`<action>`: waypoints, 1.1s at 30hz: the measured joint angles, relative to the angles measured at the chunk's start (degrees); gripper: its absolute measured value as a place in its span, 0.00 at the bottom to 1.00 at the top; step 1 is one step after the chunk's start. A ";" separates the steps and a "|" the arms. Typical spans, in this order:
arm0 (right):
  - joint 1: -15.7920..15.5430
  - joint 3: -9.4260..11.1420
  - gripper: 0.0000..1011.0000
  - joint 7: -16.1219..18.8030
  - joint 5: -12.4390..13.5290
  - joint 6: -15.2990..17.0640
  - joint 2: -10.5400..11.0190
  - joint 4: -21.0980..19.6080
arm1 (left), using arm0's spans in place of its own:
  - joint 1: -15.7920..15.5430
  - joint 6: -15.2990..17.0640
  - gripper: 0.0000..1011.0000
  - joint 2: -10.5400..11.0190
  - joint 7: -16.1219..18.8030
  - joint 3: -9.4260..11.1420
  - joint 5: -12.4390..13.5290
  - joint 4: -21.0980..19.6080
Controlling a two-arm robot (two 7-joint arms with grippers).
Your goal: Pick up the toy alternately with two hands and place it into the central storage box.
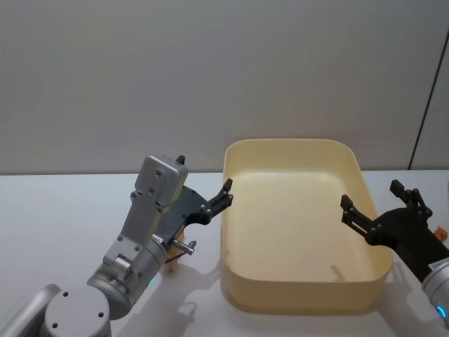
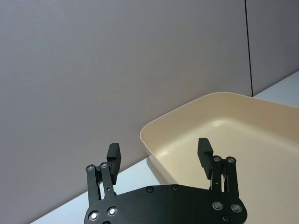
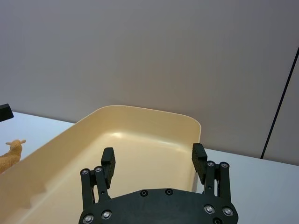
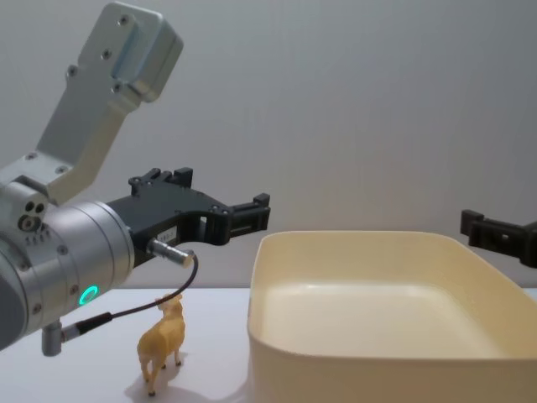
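Observation:
The toy [image 4: 164,342], a small tan animal figure, stands upright on the white table left of the central storage box [image 4: 377,369], beneath my left arm. It shows again as the toy [image 3: 10,156] past the box's wall, and in the head view as a sliver of the toy [image 1: 180,246] under the arm. My left gripper [image 1: 205,175] hangs open above the table by the box's far-left corner, with nothing between its fingers [image 2: 114,155]. Over the right rim of the cream-yellow box [image 1: 295,232], my right gripper [image 1: 370,194] is open and holds nothing.
The box [image 2: 243,140] holds nothing on the floor that shows. A small orange thing [image 1: 440,231] peeks out behind my right gripper on the table. White tabletop [image 1: 63,217] stretches to the left; a grey wall stands behind.

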 joint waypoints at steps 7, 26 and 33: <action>-0.32 0.32 0.99 -0.34 0.10 0.50 0.32 -0.39 | 0.00 0.00 0.99 0.00 0.00 0.00 0.00 0.00; -7.24 3.63 0.99 -7.54 1.25 0.64 4.95 -6.21 | 0.00 0.00 0.99 0.00 0.00 0.00 0.00 0.00; -9.09 5.25 0.99 -9.47 2.64 0.61 6.34 -6.76 | 0.00 0.00 0.99 0.00 0.00 0.00 0.00 0.00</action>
